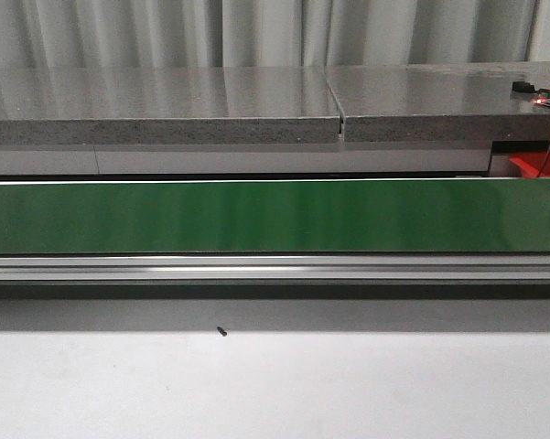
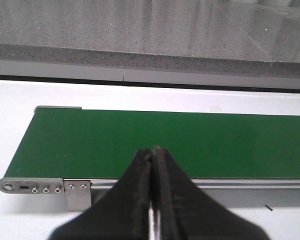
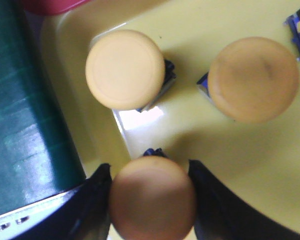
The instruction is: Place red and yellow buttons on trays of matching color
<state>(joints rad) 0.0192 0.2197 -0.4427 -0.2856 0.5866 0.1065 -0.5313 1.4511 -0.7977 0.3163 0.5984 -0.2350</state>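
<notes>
White bench (image 1: 275, 393): spans the foreground of the front view, carrying the conveyor.

Green conveyor belt (image 1: 256, 217): runs the full width of the front view, surface bare; its aluminium side rail (image 1: 275, 267) faces the camera. Belt end with bracket visible in the left wrist view.

Grey stone counter (image 1: 165, 101): behind the belt, along the curtain.

Yellow tray (image 3: 249, 150): seen only in the right wrist view, just beside the belt edge. A red tray (image 3: 50, 5) edge shows at the tray's far corner; a red piece (image 1: 537, 165) also shows at far right in the front view.

Yellow buttons: two rest in the yellow tray, one pale (image 3: 125, 69), one darker (image 3: 253, 79), apart from each other.

Right hand (image 3: 150, 197): fingers clamped on a third yellow button (image 3: 152, 197), over the yellow tray.

Left hand (image 2: 152, 200): fingers pressed together, holding nothing, over the belt's near edge.

Small dark screw (image 1: 221, 332): lies on the bench.
</notes>
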